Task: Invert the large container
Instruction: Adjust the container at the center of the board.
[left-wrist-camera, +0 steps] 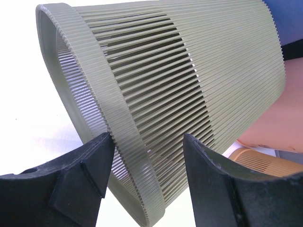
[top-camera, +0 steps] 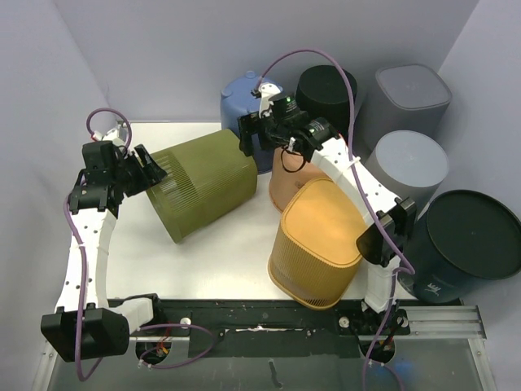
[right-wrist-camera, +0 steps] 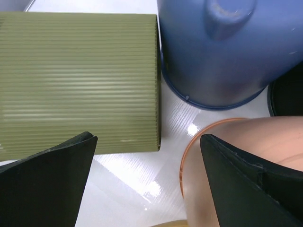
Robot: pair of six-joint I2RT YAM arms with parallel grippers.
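The large olive-green ribbed container lies tilted on its side on the white table, its open rim toward the left and its base toward the right. My left gripper is open at that rim. In the left wrist view the rim passes between the spread fingers, and the left fingertip touches it. My right gripper is open and empty above the table just past the container's base end.
A blue container and a black one stand at the back. A peach container and an orange ribbed one sit right of the green one. Two grey bins and a big black bin stand at the right.
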